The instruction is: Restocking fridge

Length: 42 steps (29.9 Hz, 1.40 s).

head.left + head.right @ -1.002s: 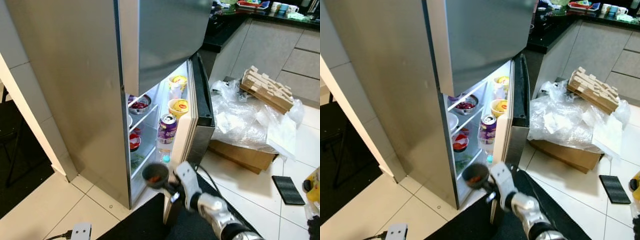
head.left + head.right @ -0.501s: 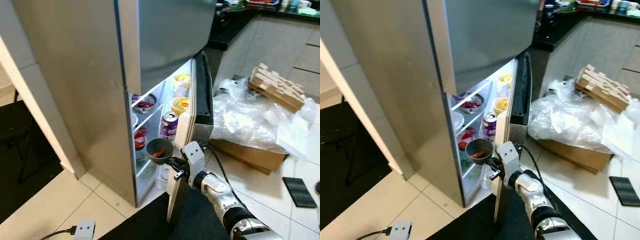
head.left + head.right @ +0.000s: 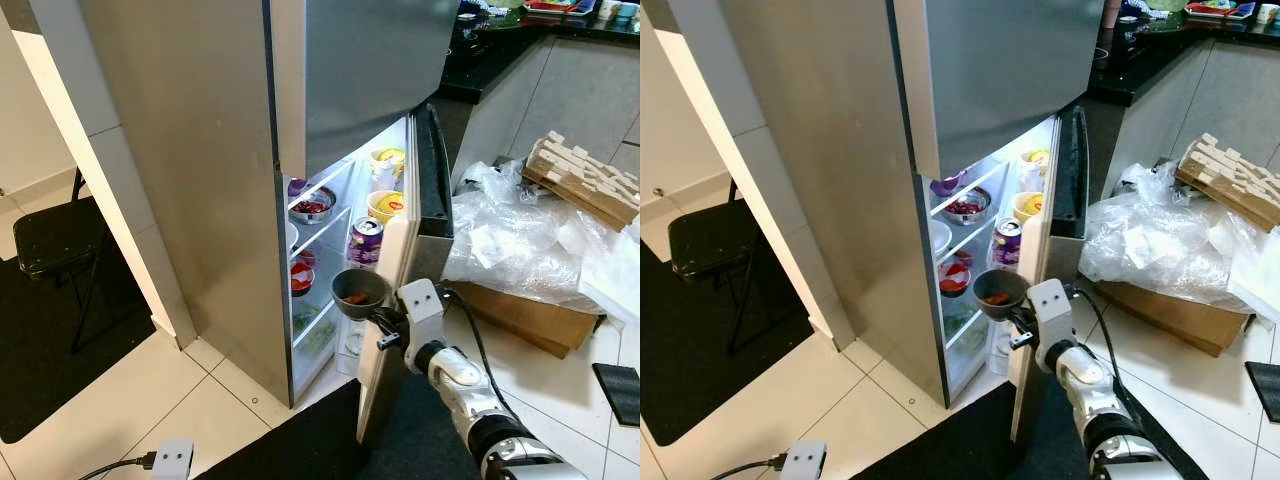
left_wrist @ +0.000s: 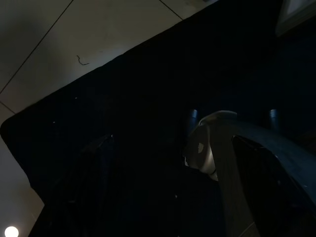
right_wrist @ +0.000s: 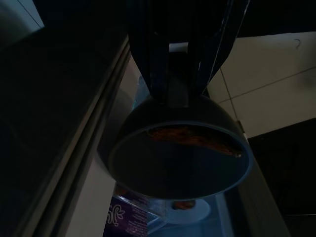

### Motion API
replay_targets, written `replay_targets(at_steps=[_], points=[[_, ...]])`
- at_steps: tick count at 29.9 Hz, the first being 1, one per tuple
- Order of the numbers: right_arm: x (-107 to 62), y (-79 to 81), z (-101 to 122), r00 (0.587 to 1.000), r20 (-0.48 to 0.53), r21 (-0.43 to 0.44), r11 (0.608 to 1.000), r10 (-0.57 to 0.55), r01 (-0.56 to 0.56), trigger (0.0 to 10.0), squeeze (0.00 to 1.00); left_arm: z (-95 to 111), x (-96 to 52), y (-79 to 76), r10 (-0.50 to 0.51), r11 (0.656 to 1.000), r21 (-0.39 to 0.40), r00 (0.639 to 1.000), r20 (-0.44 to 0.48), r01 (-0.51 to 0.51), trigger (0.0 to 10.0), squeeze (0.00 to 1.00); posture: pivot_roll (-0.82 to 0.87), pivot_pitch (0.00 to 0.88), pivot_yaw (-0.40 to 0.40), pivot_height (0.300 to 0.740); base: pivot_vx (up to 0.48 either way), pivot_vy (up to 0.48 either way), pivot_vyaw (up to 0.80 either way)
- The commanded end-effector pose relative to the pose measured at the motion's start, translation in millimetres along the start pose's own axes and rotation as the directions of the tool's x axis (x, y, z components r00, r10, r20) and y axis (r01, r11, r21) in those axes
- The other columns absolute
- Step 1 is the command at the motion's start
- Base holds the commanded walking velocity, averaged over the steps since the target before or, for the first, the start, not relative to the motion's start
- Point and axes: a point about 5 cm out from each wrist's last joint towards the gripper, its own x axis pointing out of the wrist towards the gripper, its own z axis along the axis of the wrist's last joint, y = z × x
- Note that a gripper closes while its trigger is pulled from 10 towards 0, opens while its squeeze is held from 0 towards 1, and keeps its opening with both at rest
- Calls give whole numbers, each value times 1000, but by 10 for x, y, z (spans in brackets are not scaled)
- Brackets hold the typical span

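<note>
Right gripper (image 3: pixel 385 322) clamped on bowl (image 3: pixel 359 291) rim; bowl just ahead, at fridge (image 3: pixel 200 150) opening beside door (image 3: pixel 410 260). Keep bowl level, clear door edge, ease onto free shelf. Left arm idle.

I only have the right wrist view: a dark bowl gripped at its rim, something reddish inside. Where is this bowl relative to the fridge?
Observer: The right gripper holds the bowl in front of the open fridge, level with the lower shelves.
Operator: What is already stocked?
Observer: A purple can and yellow tubs in the door; a steel bowl of red food on a shelf.
Operator: Anything near the robot's path?
Observer: Crumpled plastic sheeting over a cardboard box lies on its right.
</note>
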Motion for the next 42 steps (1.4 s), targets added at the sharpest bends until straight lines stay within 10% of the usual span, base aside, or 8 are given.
replay_targets(at_steps=[1, 16, 29, 42], points=[[-52, -300, 175, 981, 90, 43, 985, -170, 167, 10000, 0, -19, 8, -39, -12, 1000, 10, 1000, -18, 13, 10000, 0, -70, 0, -8, 740, 0, 0, 0], [-228, -582, 89, 942, 56, 24, 943, -332, 331, 10000, 0, -37, 9, -68, -23, 1000, 14, 999, -25, 24, 10000, 0, -80, 0, -7, 740, 0, 0, 0], [-566, -1024, -6, 828, 10, -2, 828, -561, 561, 10000, 0, -5, 18, -70, -36, 999, 31, 999, -23, 36, 10000, 0, -91, 0, 6, 740, 0, 0, 0], [-379, -552, -215, 935, -45, 46, 935, -351, 352, 10000, 0, 27, 34, -107, -51, 998, 25, 999, -19, 51, 10000, 0, -97, 0, 7, 740, 0, 0, 0]])
